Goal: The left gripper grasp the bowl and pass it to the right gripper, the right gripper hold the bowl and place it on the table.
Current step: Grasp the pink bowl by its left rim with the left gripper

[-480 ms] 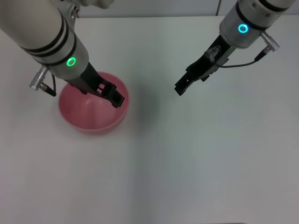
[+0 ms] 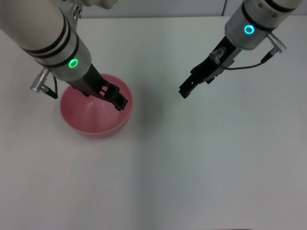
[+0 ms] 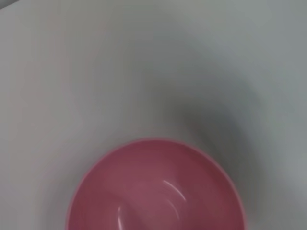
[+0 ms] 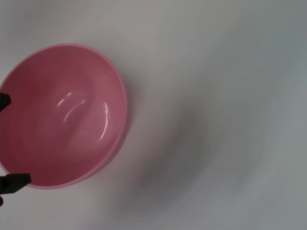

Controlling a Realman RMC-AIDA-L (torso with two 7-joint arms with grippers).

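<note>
1. Bowl (image 2: 94, 113) sits upright on the table (image 2: 192, 167), left side.
2. We see the left gripper (image 2: 117, 99) over the bowl's right rim; it is open.
3. Right gripper (image 2: 184, 90) hovers well right of it, state unclear.

Lab-style test bench: bare white table (image 2: 192, 167), 2 robot arms.

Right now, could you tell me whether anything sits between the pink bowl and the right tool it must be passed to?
Nothing visible does. The pink bowl rests on the white table with the left tool over its rim, and only bare tabletop lies between it and the right tool, which hangs above the table toward the robot's right.
</note>
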